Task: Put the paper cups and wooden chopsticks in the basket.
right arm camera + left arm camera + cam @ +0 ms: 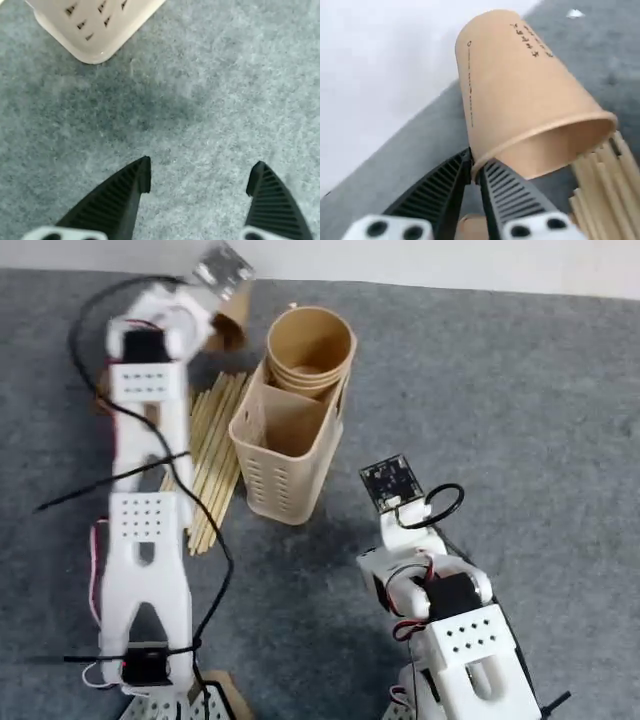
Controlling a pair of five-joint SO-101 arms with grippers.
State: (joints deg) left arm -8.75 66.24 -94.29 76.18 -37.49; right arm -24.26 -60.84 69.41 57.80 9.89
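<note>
Paper cup (520, 95) tilted on its side near the counter's (520, 390) far left corner, its rim clamped in the left jaws. Wooden chopsticks (212, 455) lie bundled just beside the basket (285, 455), whose far compartment holds stacked cups (310, 345). Right jaws stand apart over bare counter, near the basket's near end.

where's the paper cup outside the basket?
The cup is pinched by its rim in the left tool, upper left in the high view, beyond the chopsticks, left of the basket.
</note>
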